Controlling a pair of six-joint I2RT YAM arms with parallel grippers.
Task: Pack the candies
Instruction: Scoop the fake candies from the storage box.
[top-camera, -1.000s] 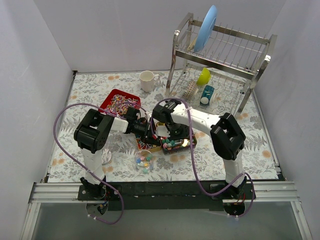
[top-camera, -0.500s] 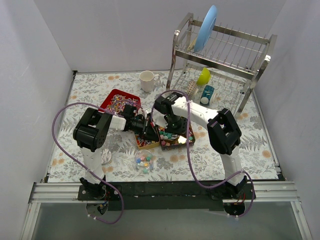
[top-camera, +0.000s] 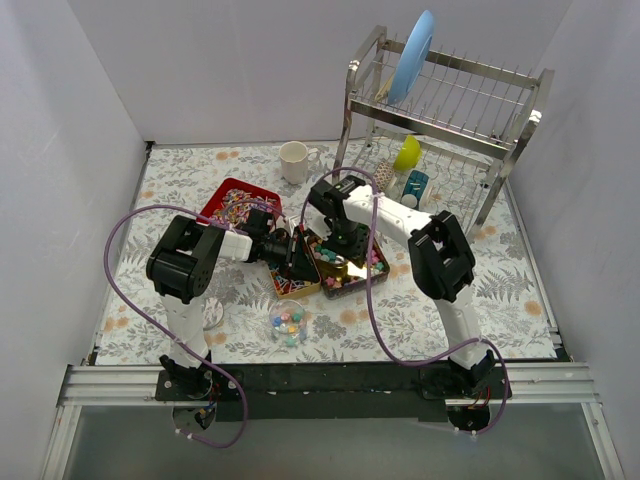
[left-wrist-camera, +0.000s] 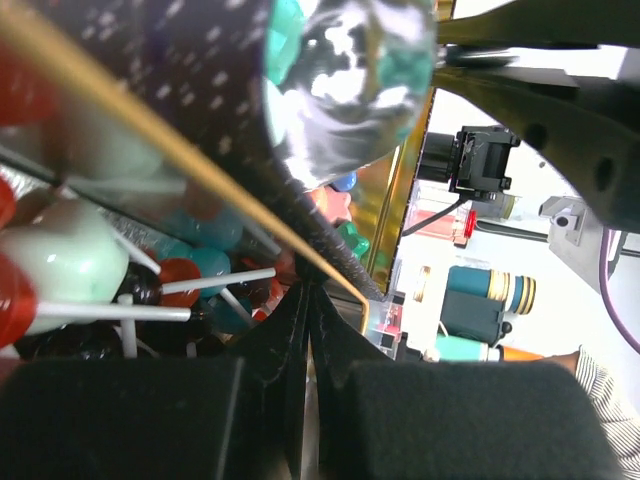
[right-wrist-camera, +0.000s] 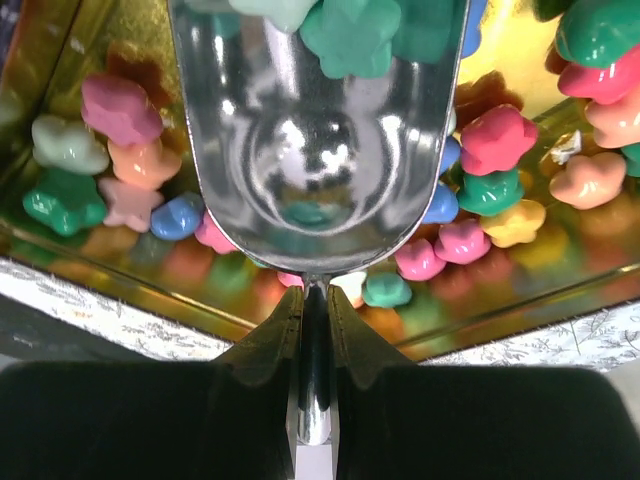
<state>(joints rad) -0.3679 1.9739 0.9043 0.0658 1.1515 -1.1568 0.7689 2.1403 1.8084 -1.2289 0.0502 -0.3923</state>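
Pastel star-shaped candies (right-wrist-camera: 495, 135) lie in a gold tray (right-wrist-camera: 120, 280). A shiny metal scoop (right-wrist-camera: 320, 130) dips into them with a few green ones at its mouth. My right gripper (right-wrist-camera: 313, 300) is shut on the scoop's thin handle. From above, the right gripper (top-camera: 345, 250) sits over the gold tray (top-camera: 375, 268). My left gripper (left-wrist-camera: 305, 300) is shut on the gold-edged wall (left-wrist-camera: 230, 190) of the other small tray. Red and teal lollipop-like candies (left-wrist-camera: 180, 280) lie just left of that wall. From above, the left gripper (top-camera: 298, 262) sits between the two small trays.
A red tray (top-camera: 222, 195) of striped wrapped candies stands behind the left arm. A small clear bowl (top-camera: 287, 322) with a few candies sits near the front. A white mug (top-camera: 293, 160) and a steel dish rack (top-camera: 450, 130) with a blue plate (top-camera: 412, 55) stand at the back.
My right arm has swung the scoop back and left into the gold tray. The left gripper has barely moved, and the tray has moved slightly towards the back.
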